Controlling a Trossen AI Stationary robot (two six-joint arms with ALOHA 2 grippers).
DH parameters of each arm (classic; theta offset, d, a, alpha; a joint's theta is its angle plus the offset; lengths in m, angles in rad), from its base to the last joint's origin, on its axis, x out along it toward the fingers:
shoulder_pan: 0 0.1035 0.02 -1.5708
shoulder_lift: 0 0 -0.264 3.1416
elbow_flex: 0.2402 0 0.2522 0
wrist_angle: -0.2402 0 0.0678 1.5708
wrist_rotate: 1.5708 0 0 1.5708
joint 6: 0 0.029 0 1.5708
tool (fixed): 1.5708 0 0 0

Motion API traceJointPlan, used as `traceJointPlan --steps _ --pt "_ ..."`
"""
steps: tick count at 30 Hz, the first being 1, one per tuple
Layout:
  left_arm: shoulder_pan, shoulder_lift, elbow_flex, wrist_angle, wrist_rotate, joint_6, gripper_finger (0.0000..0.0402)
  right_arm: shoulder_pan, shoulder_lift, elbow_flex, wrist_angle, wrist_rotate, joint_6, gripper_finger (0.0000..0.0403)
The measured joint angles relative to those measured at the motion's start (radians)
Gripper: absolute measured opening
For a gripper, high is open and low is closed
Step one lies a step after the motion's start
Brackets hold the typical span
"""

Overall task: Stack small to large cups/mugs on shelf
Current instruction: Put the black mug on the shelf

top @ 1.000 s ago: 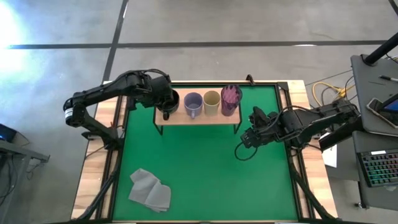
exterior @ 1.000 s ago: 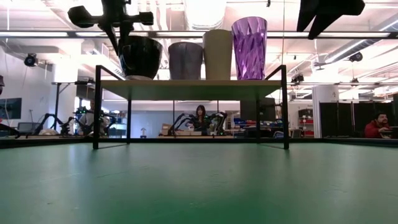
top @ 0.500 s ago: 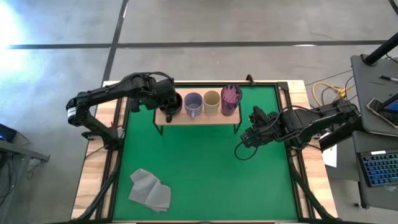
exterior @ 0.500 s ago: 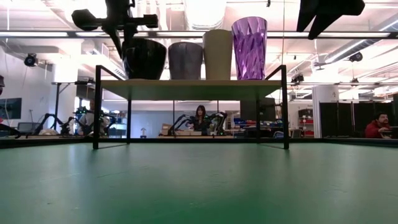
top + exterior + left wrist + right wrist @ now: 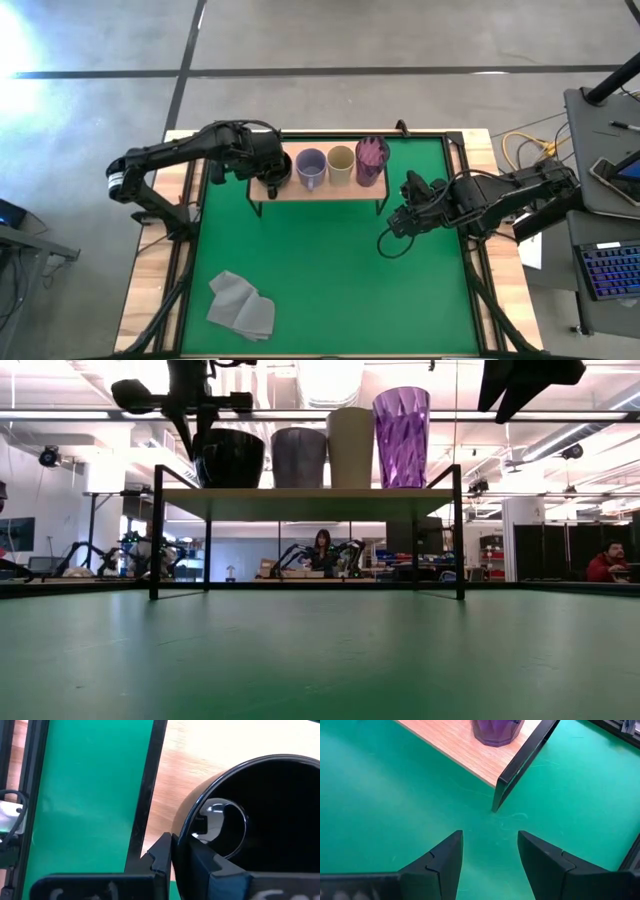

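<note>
Upper centre of the high view, the shelf (image 5: 340, 190) stands on the green mat (image 5: 320, 270) covering the counter (image 5: 150, 290). Four vessels sit along it in a row: the black mug (image 5: 277, 167) at its left end, then the lavender-grey mug (image 5: 310, 166), the tan cup (image 5: 341, 162), and the purple tumbler (image 5: 371, 158) at its right end. In the low view they stand upright on the board, each close beside the next, rising in height toward the tumbler (image 5: 401, 437).

The left tool (image 5: 268, 178) is at the black mug; in the left wrist view its fingers (image 5: 162, 857) sit narrow, pinching the mug's rim, one outside the wall and one inside the black mug (image 5: 250, 810).

The right tool (image 5: 392, 232) waits over the mat to the right of the shelf, its fingers (image 5: 445, 860) partly open and holding nothing.

A grey folded cloth (image 5: 241, 306) lies at the lower left of the mat.
</note>
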Motion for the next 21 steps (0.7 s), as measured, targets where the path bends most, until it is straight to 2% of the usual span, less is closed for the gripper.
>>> traceJointPlan --steps 16,21 --pt "-0.021 -0.012 -0.011 0.016 -0.023 0.031 0.0019 0.0 0.0 0.0 -0.003 0.0 -0.027 0.0183" --pt "-0.03 -0.014 -0.005 0.027 -0.042 0.036 0.0042 0.0 0.0 0.0 -0.003 -0.003 -0.027 0.0183"
